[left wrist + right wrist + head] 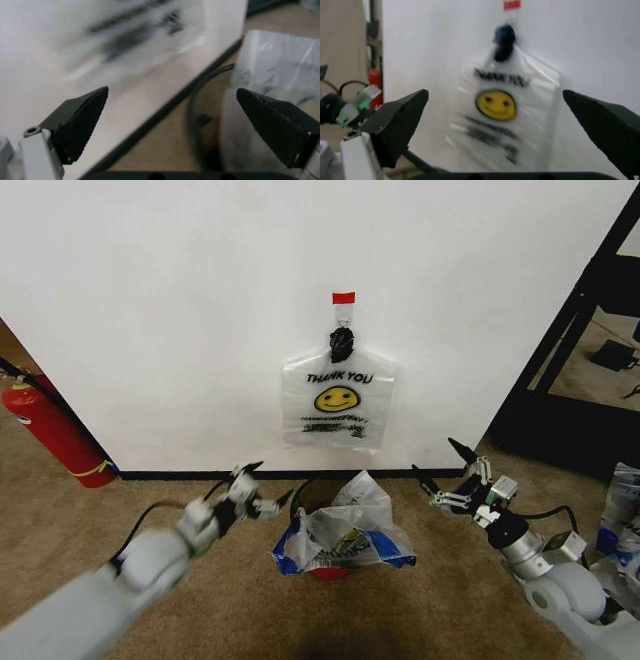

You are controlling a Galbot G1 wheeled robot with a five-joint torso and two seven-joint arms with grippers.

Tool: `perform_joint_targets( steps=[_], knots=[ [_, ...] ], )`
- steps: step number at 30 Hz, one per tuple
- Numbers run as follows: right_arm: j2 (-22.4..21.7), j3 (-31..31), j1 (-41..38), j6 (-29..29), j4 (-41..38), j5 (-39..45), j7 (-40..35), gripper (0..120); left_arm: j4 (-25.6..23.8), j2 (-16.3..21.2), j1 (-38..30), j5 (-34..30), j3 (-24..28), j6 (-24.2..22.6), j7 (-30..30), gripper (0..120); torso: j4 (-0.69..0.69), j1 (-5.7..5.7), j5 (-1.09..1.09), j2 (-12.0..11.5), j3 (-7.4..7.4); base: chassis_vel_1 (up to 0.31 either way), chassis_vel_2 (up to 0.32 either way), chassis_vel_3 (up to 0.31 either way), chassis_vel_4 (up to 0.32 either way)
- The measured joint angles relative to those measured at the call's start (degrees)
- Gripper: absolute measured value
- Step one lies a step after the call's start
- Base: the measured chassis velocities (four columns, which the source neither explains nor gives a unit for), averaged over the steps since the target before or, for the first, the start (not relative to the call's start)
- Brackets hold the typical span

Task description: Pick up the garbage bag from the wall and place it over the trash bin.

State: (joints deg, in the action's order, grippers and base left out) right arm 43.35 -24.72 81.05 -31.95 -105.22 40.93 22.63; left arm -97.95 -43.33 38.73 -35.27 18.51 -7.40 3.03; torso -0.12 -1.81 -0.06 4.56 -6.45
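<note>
From the head view, the garbage bag (337, 400) hangs flat on the white wall (180, 300), gathered at its top on a black hook (342, 338) just under a small red tape tab (343, 298). It reads "THANK YOU" above a yellow smiley, with dark lettering below. Directly beneath it on the carpet (200, 500) stands the trash bin (312, 496), its dark rim showing on its left side, with another clear plastic bag with blue patches (345, 530) already draped over and bulging out of it. The left claw (262, 489) is low, just left of the bin, its fingers spread apart and holding nothing. The right claw (442, 471) is on the other side, right of the bin near the black baseboard (200, 475), also spread wide and empty. A red fire extinguisher (52, 432) leans at the wall's far left corner, and a black frame (570, 330) stands at the right.

The left wrist view looks between the left claw's two ridged black fingers (82, 123), open with only air between them. Beyond them are the blurred lower lettering of the hanging bag (130, 33), the baseboard running diagonally, the bin's dark rim (192, 112) and the plastic of the bag in it (280, 63).

The right wrist view faces the wall squarely: the hanging bag (505, 112) with its smiley sits between the open, empty fingers (400, 123), with the hook and red tab above, and the extinguisher (374, 84) off at the wall's edge.
</note>
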Motion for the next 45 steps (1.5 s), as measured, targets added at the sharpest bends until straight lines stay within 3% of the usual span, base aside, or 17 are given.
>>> perform_joint_targets(
  steps=[5,12,19,27,45],
  knots=[
    [2.1,-0.5,1.0,-1.9,3.3,-1.8,0.3,100,7.2,-7.2,-11.8,-3.6,10.4,-8.8,-2.0,100,0.04,0.00,0.05,0.0,0.00,0.000,0.000,0.000,0.000],
    [4.0,-1.3,2.8,-3.0,2.7,-2.7,0.8,100,11.0,-10.2,-19.3,-4.8,15.5,-15.7,-4.3,100,0.05,0.00,0.02,0.0,0.00,0.000,0.000,0.000,0.000],
    [6.3,-1.4,3.8,-3.6,2.5,-5.1,0.9,100,11.6,-12.3,-25.2,-8.5,19.3,-33.8,-5.9,100,0.05,0.00,0.02,0.0,0.01,0.000,0.000,0.000,0.000],
    [7.2,-1.9,5.1,-3.6,0.6,-6.3,0.8,100,15.0,-15.2,-27.2,-9.8,21.3,-35.7,-6.2,97,0.03,0.00,-0.01,0.0,0.01,0.000,0.000,0.000,0.000],
    [8.2,-2.4,6.2,-4.2,0.4,-8.3,0.3,100,15.0,-14.1,-26.9,-8.8,21.5,-35.0,-1.6,32,0.05,0.01,0.02,0.0,0.01,0.000,0.000,0.000,0.000]
  ],
)
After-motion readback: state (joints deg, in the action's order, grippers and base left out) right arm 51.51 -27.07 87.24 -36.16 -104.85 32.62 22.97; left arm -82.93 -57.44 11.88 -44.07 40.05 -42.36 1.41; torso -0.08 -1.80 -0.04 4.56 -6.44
